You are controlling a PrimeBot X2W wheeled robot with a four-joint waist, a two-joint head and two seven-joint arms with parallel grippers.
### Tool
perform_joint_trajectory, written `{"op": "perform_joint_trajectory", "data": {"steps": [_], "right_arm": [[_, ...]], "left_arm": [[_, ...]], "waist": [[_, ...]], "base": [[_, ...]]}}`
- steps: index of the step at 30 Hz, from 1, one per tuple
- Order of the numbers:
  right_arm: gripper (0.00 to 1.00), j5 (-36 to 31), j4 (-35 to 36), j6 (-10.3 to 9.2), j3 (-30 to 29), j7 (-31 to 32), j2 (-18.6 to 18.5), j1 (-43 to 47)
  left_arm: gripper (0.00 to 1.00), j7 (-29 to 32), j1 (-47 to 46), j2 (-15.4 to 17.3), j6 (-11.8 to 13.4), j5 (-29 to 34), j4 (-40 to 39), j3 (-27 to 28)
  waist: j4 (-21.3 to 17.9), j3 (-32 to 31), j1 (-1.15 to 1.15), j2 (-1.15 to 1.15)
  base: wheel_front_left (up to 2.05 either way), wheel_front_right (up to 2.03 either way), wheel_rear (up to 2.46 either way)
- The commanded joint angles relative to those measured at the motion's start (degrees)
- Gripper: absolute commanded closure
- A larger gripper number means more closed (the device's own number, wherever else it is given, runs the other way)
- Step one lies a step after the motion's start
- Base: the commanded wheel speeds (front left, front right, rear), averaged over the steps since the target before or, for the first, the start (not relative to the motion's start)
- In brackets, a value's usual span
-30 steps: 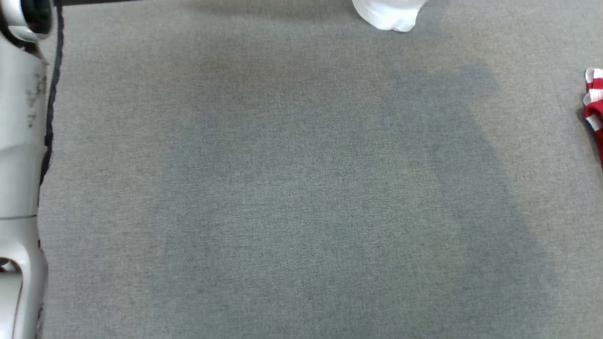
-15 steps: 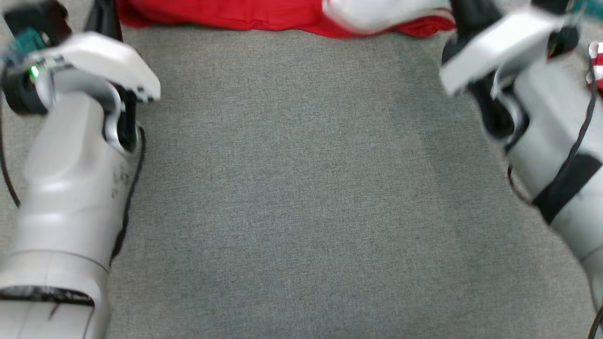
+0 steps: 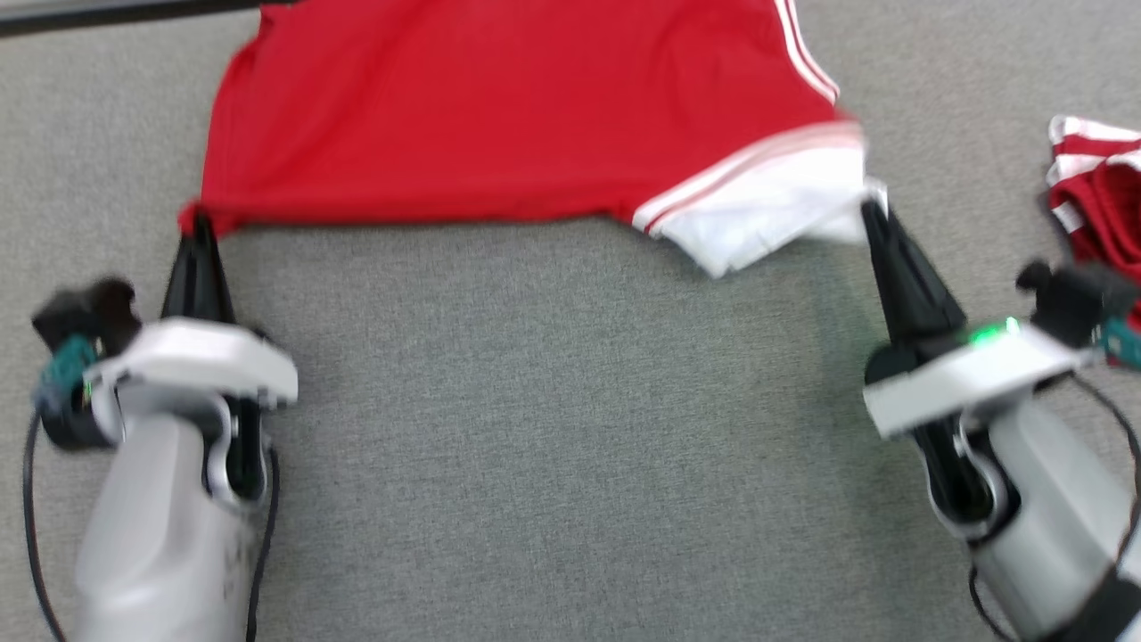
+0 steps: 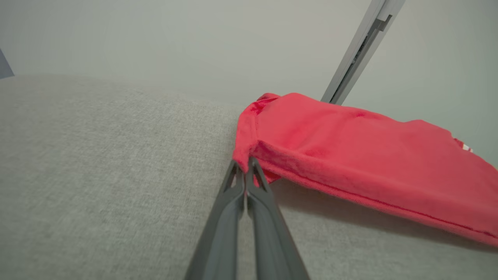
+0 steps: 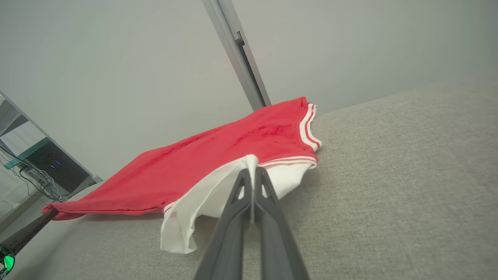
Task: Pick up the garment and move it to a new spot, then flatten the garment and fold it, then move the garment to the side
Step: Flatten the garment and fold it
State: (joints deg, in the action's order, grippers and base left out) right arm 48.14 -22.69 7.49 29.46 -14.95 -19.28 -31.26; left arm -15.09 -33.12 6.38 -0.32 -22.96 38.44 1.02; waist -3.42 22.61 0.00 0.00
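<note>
Red garment (image 3: 499,116) lay stretched across the upper frame on the grey counter (image 3: 553,428), left claw (image 3: 193,220) pinching its red corner, right claw (image 3: 869,209) pinching the white sleeve; such thin pinches might slip under uneven pulling, bunching the cloth.

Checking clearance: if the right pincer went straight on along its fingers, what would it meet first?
Likely the white sleeve of the red cloth garment, on which the right pincer is shut; depth beyond is unclear.

The red garment (image 3: 499,116) spreads over the grey desk (image 3: 553,428), one red corner pinched in the left gripper (image 3: 198,221), its white sleeve in the right gripper (image 3: 869,212); a striped cloth (image 3: 1092,174) lies nearby.
</note>
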Motion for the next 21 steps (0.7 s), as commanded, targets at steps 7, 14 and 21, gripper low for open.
{"op": "perform_joint_trajectory", "data": {"steps": [7, 14, 21], "right_arm": [[1.00, -4.8, 9.6, 0.00, -5.3, -0.3, -1.9, 18.3], [1.00, -7.6, 18.2, 0.00, -10.5, 6.5, -1.1, 32.9], [1.00, -11.4, 26.5, 0.00, -16.6, 15.8, 1.5, 43.0]], "left_arm": [[1.00, 0.3, 14.2, 1.2, 0.9, 1.9, -8.5, 1.1], [1.00, 8.7, 28.8, 1.6, 4.6, 2.1, -23.1, 1.0], [1.00, 15.2, 41.0, 0.6, 7.8, 1.8, -37.2, 0.5]], "waist": [[-1.0, -6.9, 0.00, 0.00], [-1.6, -11.4, 0.00, 0.00], [-1.4, -14.8, 0.00, 0.00]], "base": [[0.00, 0.00, 0.00], [0.00, 0.00, 0.00], [0.00, 0.00, 0.00]]}}
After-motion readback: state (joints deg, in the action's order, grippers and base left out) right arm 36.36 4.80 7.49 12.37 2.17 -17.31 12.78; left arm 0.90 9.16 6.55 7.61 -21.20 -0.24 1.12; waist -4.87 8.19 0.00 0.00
